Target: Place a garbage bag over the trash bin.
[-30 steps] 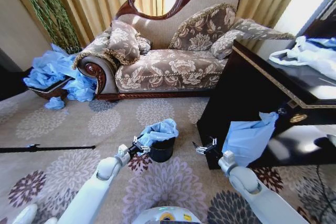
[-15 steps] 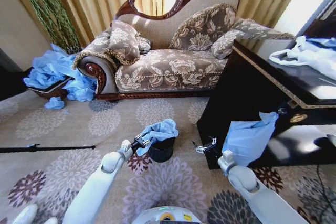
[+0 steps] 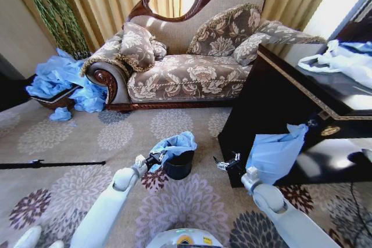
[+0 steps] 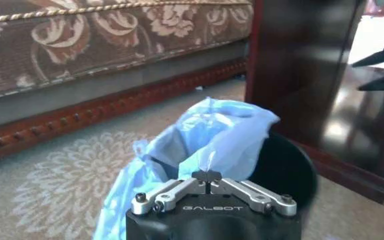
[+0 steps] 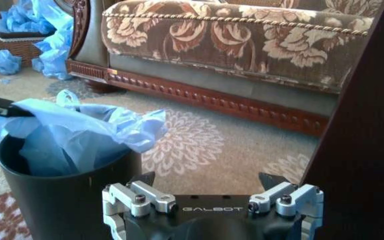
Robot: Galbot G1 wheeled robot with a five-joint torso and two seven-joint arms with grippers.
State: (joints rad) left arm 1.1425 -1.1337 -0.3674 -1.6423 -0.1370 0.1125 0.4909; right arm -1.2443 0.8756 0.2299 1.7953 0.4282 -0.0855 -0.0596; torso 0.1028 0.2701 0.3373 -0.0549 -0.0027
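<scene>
Garbage bag (image 3: pixel 176 144) is bunched up on the trash bin (image 3: pixel 178 165), which sits on the flowered carpet (image 3: pixel 70 137) in front of the sofa (image 3: pixel 186 68). From my head camera the light-blue plastic is heaped over the far and left side of the rim, while the near-right part of the bin's black opening is bare. Some of it hangs down outside on the left.

My left tool (image 4: pixel 207 176) is pinched tight on a fold of the bag at the bin's left edge; in the left wrist view the two fingertips meet right on the plastic, and the bag rises up beyond them with the bin's dark mouth beside it.

My right tool (image 3: pixel 225 162) hovers just to the right of the bin, not touching it, fingers spread wide with nothing between them. In the right wrist view the bin wall (image 5: pixel 58 200) is close beside the spread fingers (image 5: pixel 135 197), and the bag spills over the rim.

Dark wooden cabinet (image 3: pixel 273 103) stands on the right, with another blue bag (image 3: pixel 273 152) draped down its front. A pile of blue bags (image 3: pixel 61 82) sits by the sofa's left end.
</scene>
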